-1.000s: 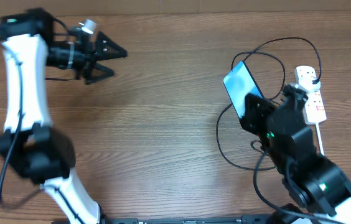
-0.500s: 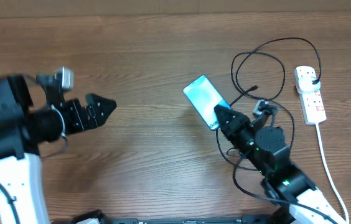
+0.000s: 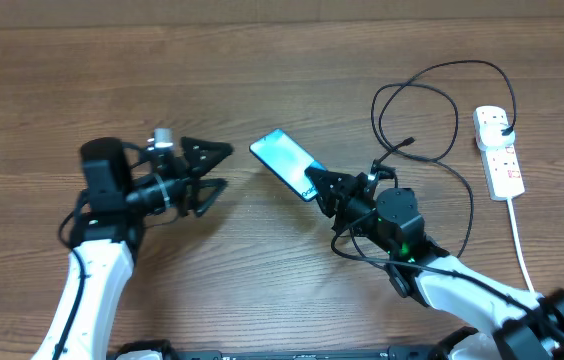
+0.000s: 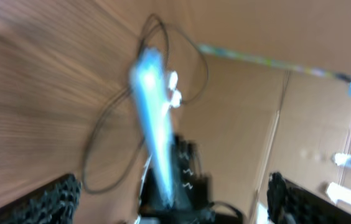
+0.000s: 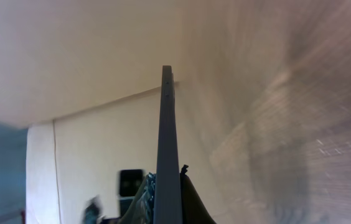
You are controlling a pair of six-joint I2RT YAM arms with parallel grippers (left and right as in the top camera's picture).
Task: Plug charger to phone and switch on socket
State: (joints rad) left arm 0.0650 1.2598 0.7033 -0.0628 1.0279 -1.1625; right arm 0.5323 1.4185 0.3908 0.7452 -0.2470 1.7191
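Right hand (image 3: 314,186), seen from overhead, is clenched on the lower end of the slim smartphone with the bright teal screen (image 3: 282,162) and holds it above the brown wooden surface (image 3: 262,80) near the middle. We read the phone's long axis as running from that hand up and to the left. Its free end points at the left hand (image 3: 220,168), which hangs just beside it, fingers spread, with nothing between them. The long thin black charger cable (image 3: 456,120) loops on the surface behind the right arm. Its small connector tip (image 3: 409,142) lies near that arm and well apart from the left hand. The white elongated power strip (image 3: 499,150) lies far right.

From the left wrist all is blurred, but we make out the phone (image 4: 154,124) as a bright streak straight ahead between the open fingers.

From the right wrist the phone (image 5: 168,155) shows edge-on, pinched at its base.

We judge the left hand nearer the phone's free end. The right is nearer the connector, but it is occupied.
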